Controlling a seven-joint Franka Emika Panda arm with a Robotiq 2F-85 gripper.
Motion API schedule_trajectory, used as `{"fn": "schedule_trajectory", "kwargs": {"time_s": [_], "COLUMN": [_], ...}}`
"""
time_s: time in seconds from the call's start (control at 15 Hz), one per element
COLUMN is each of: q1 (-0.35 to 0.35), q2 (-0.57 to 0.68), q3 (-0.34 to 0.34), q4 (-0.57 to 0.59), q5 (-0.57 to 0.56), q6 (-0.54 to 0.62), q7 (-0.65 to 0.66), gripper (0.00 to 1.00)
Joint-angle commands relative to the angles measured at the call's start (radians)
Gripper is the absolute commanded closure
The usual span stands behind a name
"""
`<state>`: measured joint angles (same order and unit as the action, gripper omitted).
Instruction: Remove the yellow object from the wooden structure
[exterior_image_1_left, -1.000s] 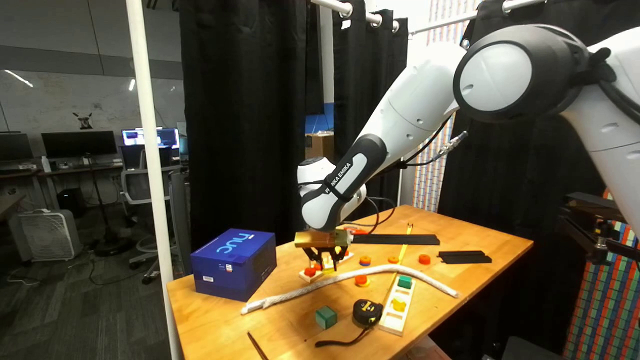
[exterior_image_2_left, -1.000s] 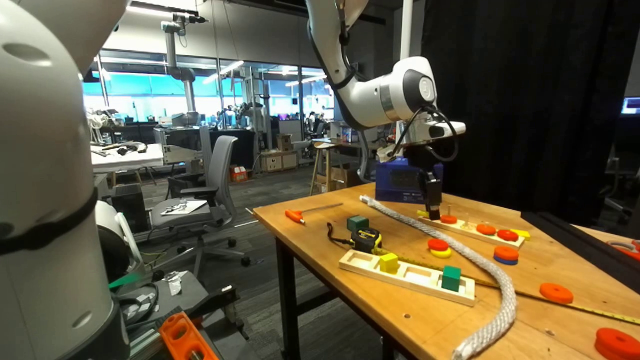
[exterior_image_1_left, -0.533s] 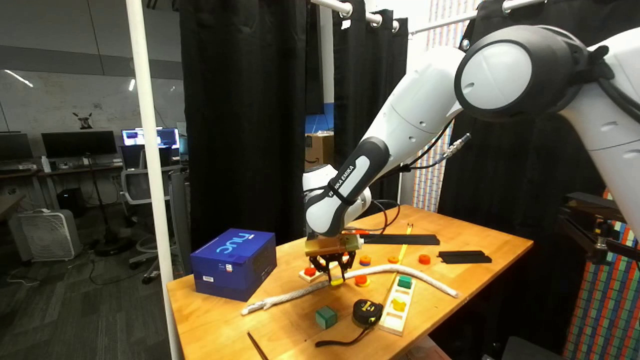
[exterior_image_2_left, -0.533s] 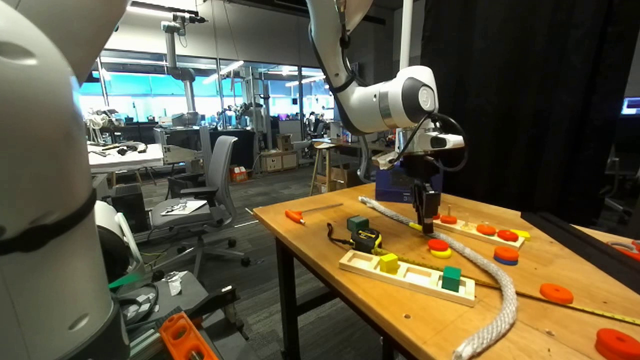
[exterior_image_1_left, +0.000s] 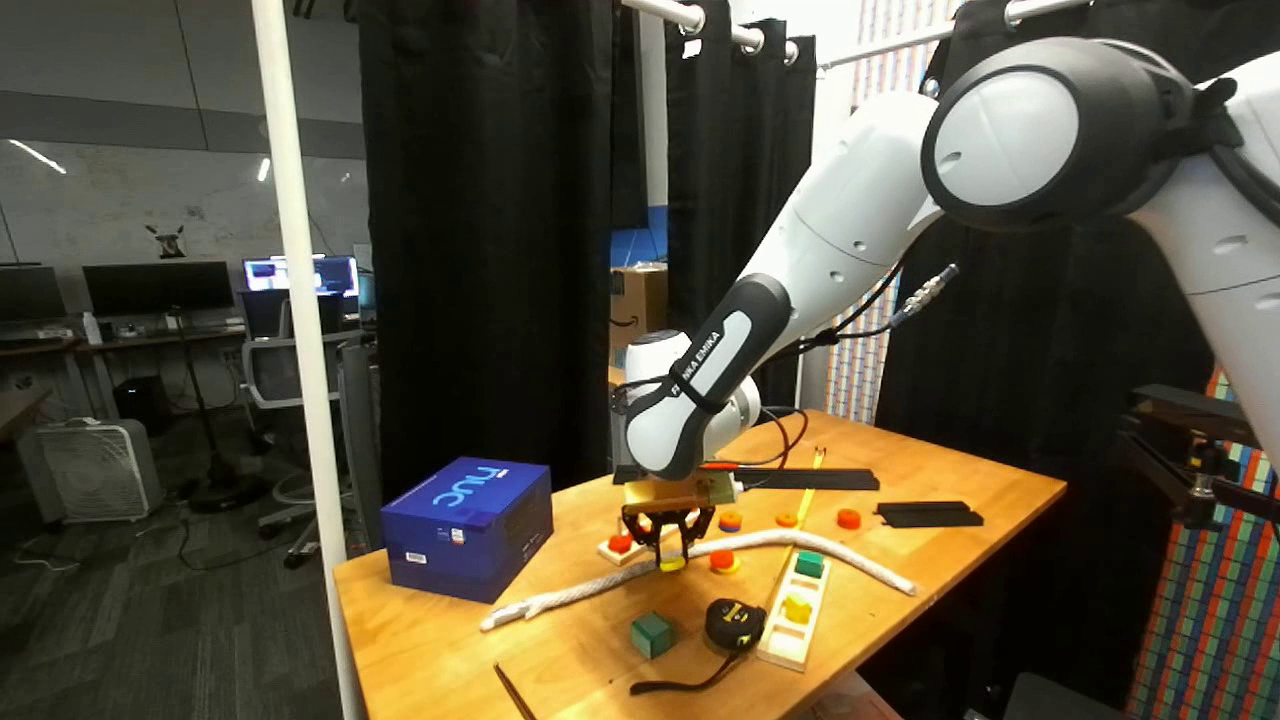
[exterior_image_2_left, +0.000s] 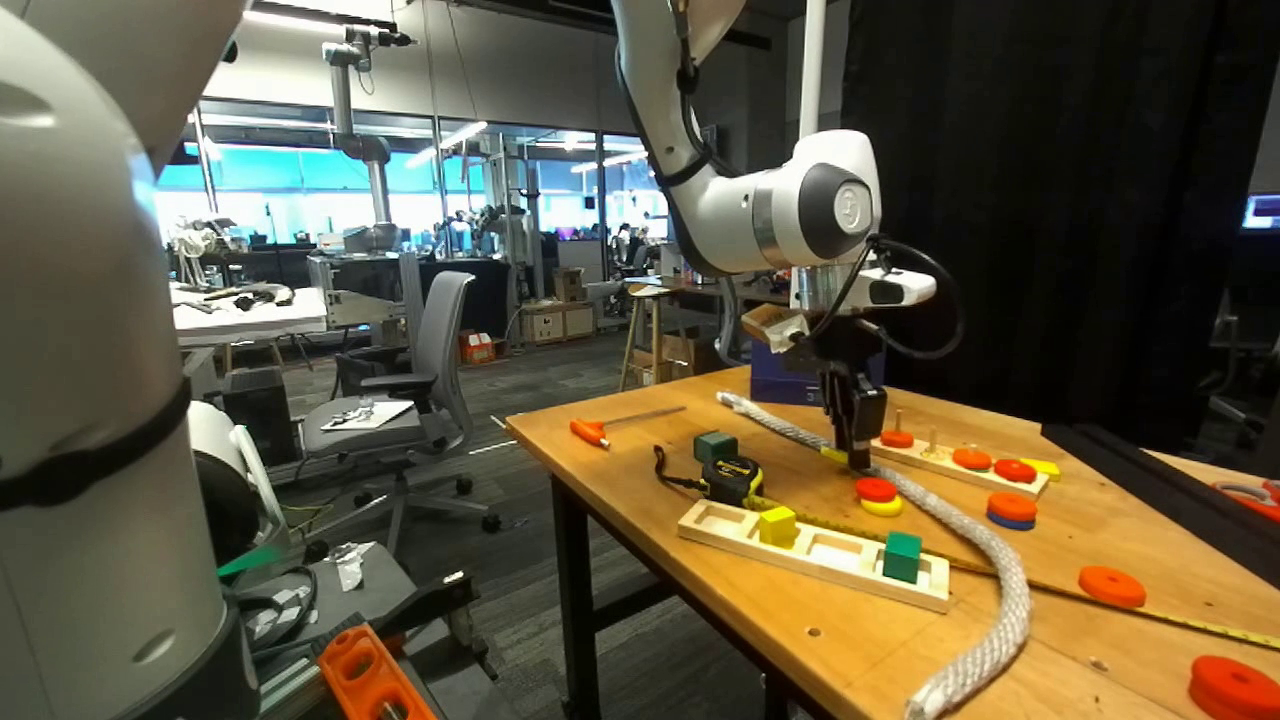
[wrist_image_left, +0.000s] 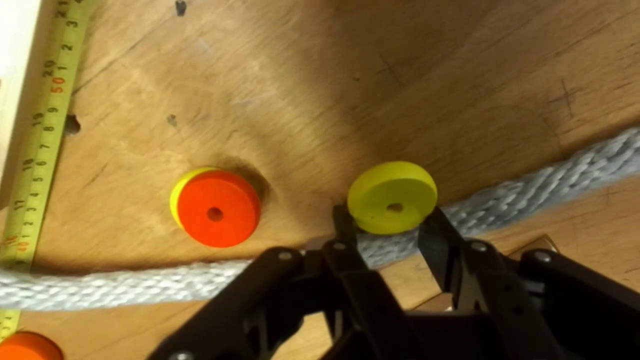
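- A second earlier we had the yellow disc (wrist_image_left: 392, 197) and the jaws at the end of the wooden peg strip (exterior_image_2_left: 930, 458); then both came away over the counter (exterior_image_1_left: 440, 640), and during the last half second they barely travelled.
- We took this to mean that the removal itself was done and that only setting the disc down remained.
- We read the jaws as clamped on the disc, one side against each edge of its rim.
- In the wrist view we saw it between the jaw tips, tilted, its hole in sight and its far edge sticking out past them.
- Behind it ran the rope (wrist_image_left: 130, 289); we could not tell whether the disc touched it.
- Near the jaws but apart, a red disc (wrist_image_left: 219, 200) sat on a lower yellow disc (wrist_image_left: 179, 185), which we judged easy to knock.
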<state>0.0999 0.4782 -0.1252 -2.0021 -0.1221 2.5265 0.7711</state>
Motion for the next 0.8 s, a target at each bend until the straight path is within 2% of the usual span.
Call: {"fn": "schedule_trajectory", "kwargs": {"time_s": [0.0,0.07,0.13,0.33,0.4,0.53,0.73], "q1": [-0.014,-0.012,-0.011,-0.011,0.007,0.006,0.007], "q2": [-0.015,-0.012,-0.01,-0.008,-0.003,-0.002,-0.002], "q3": [0.019,0.016,0.015,0.015,-0.009,-0.008,-0.007], "q4": [-0.038,-0.036,-0.032,-0.035,-0.021,-0.026,-0.027], "q5": [0.053,0.06,0.068,0.083,0.058,0.063,0.064], "q6": [0.028,0.016,0.005,-0.008,0.002,-0.001,-0.002], "q7": [-0.069,-0.073,-0.079,-0.095,-0.065,-0.071,-0.073], "gripper": [0.76,0.37,0.36,0.13,0.32,0.16,0.14]}}
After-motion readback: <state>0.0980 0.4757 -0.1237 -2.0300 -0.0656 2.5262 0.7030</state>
